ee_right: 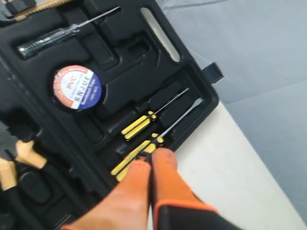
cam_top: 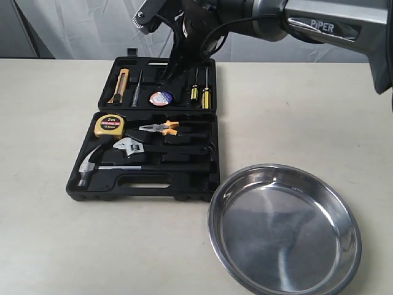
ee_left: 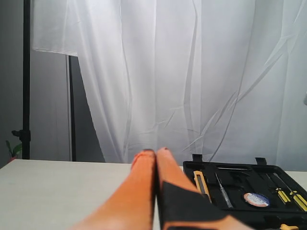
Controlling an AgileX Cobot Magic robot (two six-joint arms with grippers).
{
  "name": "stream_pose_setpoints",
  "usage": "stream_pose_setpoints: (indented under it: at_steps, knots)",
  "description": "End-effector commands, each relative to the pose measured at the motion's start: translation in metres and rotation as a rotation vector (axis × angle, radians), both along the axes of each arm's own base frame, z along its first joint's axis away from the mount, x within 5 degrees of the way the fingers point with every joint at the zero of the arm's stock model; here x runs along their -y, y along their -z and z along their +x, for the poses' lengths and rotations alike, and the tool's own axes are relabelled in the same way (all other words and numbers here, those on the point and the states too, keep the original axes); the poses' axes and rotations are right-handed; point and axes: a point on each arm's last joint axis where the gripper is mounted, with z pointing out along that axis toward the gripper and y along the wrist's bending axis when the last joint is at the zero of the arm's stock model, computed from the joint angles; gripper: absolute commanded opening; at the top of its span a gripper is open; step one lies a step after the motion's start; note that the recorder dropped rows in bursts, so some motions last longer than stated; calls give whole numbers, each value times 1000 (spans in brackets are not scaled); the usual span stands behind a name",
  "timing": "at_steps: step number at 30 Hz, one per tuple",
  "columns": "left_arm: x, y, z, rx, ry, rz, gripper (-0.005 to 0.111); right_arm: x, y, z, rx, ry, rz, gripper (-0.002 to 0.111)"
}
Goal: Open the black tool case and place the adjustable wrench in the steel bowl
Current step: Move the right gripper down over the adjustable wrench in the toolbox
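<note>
The black tool case (cam_top: pixel 145 183) lies open on the table, its lid flat at the far side. The adjustable wrench (cam_top: pixel 130 146), silver head and black handle, rests in its recess in the near half, between the pliers and the hammer. The steel bowl (cam_top: pixel 284 233) stands at the case's near right and holds nothing. My right gripper (ee_right: pixel 152 155) is shut on nothing, over the lid's edge by the yellow screwdrivers (ee_right: pixel 139 125); its arm (cam_top: pixel 178 55) hangs above the lid. My left gripper (ee_left: pixel 154 152) is shut and holds nothing, left of the case (ee_left: pixel 249 178), outside the exterior view.
In the case's near half lie a yellow tape measure (cam_top: pixel 109 125), orange-handled pliers (cam_top: pixel 161 128) and a hammer (cam_top: pixel 89 166). The lid holds a utility knife (cam_top: pixel 120 85), a tape roll (cam_top: pixel 161 98) and screwdrivers (cam_top: pixel 201 86). White curtains (ee_left: pixel 168 72) hang behind the table.
</note>
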Motion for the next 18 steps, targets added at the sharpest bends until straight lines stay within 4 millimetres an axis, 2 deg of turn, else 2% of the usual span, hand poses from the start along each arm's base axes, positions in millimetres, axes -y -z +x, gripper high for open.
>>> stream_pose_setpoints:
  at_steps: [1, 9, 18]
  knots:
    - [0, -2, 0, 4, 2, 1, 0, 1, 0, -10, -124, -25, 7, -1]
    - [0, -2, 0, 4, 2, 1, 0, 0, 9, -25, -304, -75, -11, -1]
    - [0, -2, 0, 4, 2, 1, 0, -17, 21, -58, -659, -329, 86, -1]
